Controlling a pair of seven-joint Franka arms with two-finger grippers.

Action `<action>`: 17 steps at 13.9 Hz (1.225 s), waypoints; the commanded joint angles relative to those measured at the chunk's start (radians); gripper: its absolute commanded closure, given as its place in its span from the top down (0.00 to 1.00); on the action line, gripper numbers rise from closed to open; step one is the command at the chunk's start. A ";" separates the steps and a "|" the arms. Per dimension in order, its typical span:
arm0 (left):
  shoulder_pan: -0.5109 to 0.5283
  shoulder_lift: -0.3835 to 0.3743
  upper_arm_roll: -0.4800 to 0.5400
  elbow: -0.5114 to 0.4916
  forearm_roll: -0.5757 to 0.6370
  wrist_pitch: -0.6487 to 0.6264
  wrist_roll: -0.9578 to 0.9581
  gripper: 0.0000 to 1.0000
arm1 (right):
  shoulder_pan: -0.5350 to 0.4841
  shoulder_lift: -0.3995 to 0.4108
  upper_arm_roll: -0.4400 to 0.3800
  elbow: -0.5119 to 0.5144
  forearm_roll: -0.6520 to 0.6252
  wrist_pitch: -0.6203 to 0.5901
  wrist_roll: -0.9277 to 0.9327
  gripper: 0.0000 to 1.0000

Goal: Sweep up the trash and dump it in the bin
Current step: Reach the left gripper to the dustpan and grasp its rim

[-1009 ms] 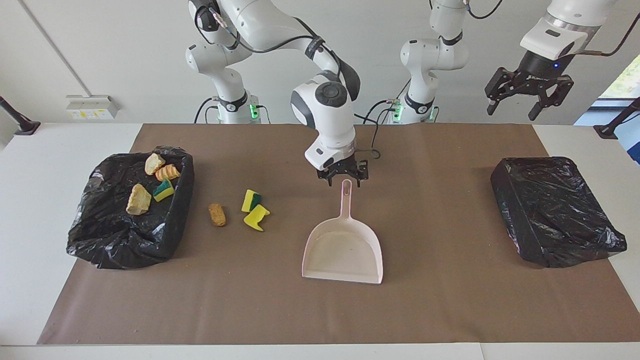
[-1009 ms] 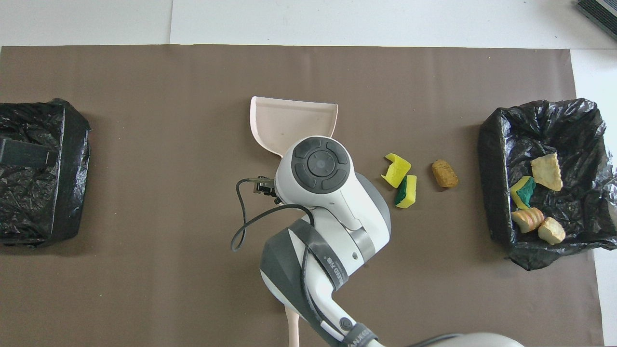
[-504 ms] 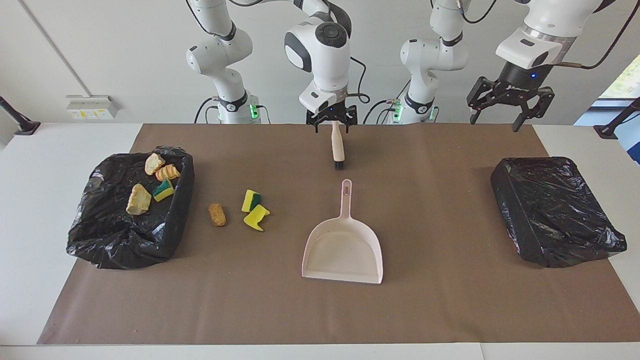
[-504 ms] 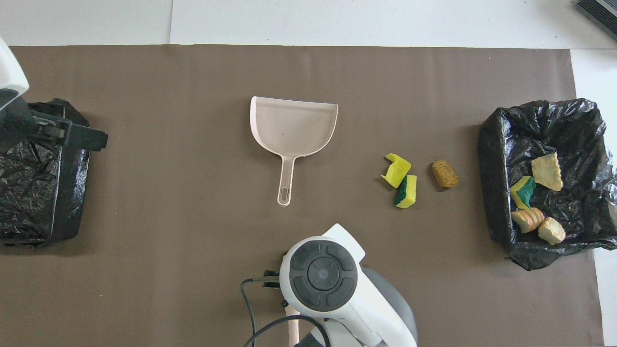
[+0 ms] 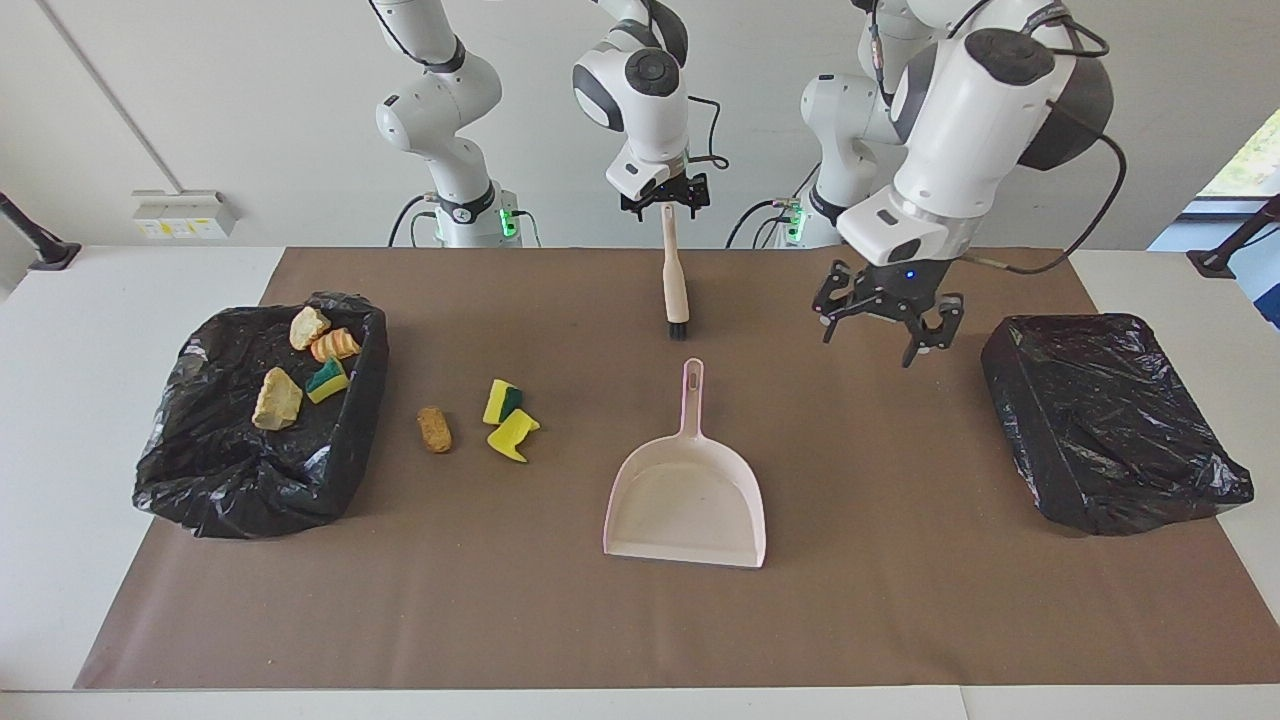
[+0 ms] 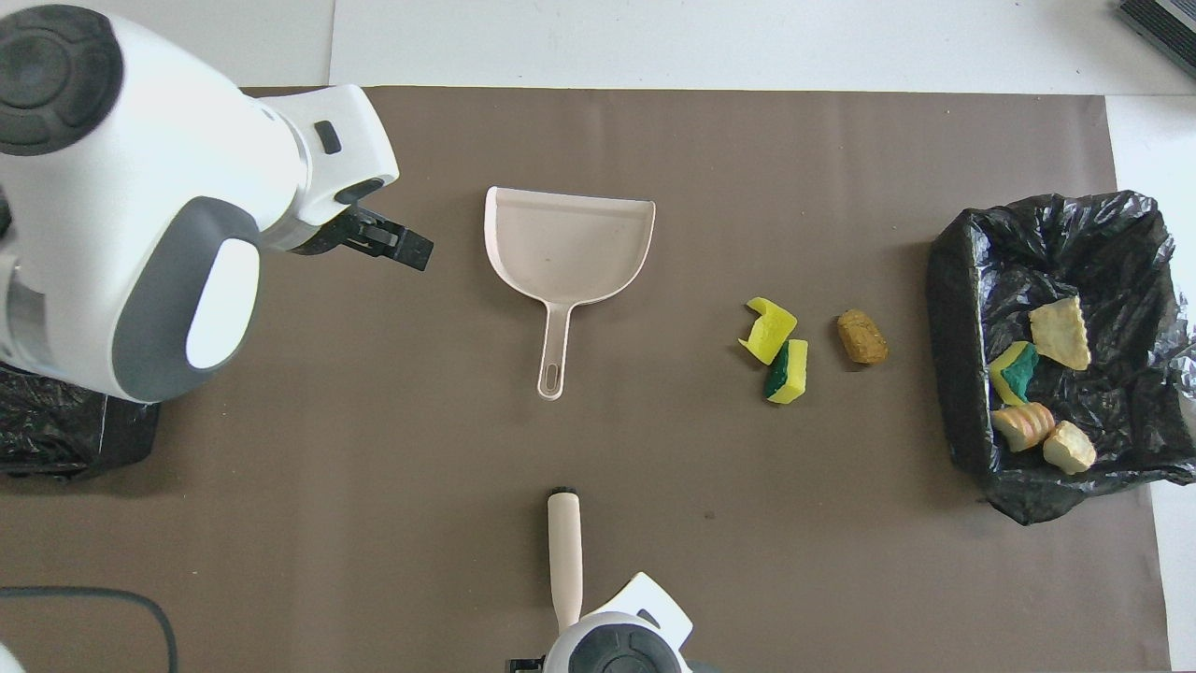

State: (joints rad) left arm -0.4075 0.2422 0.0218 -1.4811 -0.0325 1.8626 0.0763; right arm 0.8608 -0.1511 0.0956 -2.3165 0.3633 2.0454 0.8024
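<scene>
Trash (image 5: 513, 437) lies in two lots. Three pieces sit loose on the brown mat (image 5: 900, 620): two yellow sponge bits (image 5: 501, 400) touching each other and a brown lump (image 5: 434, 428) beside them. Four more lie in the open bin (image 5: 200, 490) at the right arm's end of the table.

The loose pieces lie between that bin and the dustpan (image 5: 688, 500), close to the bin and with bare mat all round them. The dustpan rests flat mid-table, its long axis running near to far. Its handle (image 5: 691, 395) points toward the robots and its mouth faces away from them, not at the scraps.

The left gripper (image 5: 885, 325) hangs spread and empty over the mat between the dustpan and a covered black bin (image 5: 1110, 420). By my reading it is the nearer arm to the dustpan handle, which lies toward the right arm's end from it.

The right gripper (image 5: 665, 200) is at the top of the brush (image 5: 674, 280). The bristles are down on the mat just nearer the robots than the dustpan handle, in line with it. Whether that gripper pinches the brush I cannot tell.
</scene>
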 commanded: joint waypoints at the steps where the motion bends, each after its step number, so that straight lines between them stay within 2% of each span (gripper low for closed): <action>1: -0.083 0.041 0.015 -0.051 0.020 0.088 -0.105 1.00 | 0.059 0.001 -0.002 -0.061 0.039 0.079 0.058 1.00; 3: -0.132 0.083 0.014 -0.082 0.022 0.168 -0.208 1.00 | 0.072 0.027 -0.002 -0.090 0.039 0.137 0.067 1.00; 5: -0.184 0.107 0.014 -0.114 0.022 0.204 -0.253 1.00 | 0.075 0.027 -0.002 -0.099 0.039 0.145 0.066 1.00; 9: -0.226 0.108 0.014 -0.215 0.022 0.283 -0.312 1.00 | 0.092 0.089 -0.002 -0.124 0.039 0.246 -0.004 1.00; 12: -0.235 0.106 0.014 -0.261 0.022 0.314 -0.332 1.00 | 0.093 0.096 -0.002 -0.124 0.039 0.251 -0.029 0.98; 13: -0.254 0.109 0.014 -0.265 0.022 0.316 -0.366 1.00 | 0.093 0.096 -0.002 -0.123 0.039 0.246 -0.029 0.76; 14: -0.258 0.109 0.014 -0.277 0.022 0.323 -0.389 1.00 | 0.093 0.096 -0.002 -0.120 0.039 0.243 -0.028 0.61; 15: -0.264 0.108 0.014 -0.284 0.022 0.334 -0.401 1.00 | 0.093 0.097 -0.002 -0.116 0.039 0.243 -0.029 0.52; 17: -0.266 0.109 0.014 -0.295 0.022 0.351 -0.438 1.00 | 0.095 0.093 -0.002 -0.116 0.037 0.243 -0.026 0.49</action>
State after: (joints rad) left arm -0.6533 0.3727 0.0191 -1.7333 -0.0301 2.1738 -0.3143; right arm 0.9519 -0.0495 0.0960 -2.4317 0.3775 2.2811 0.8060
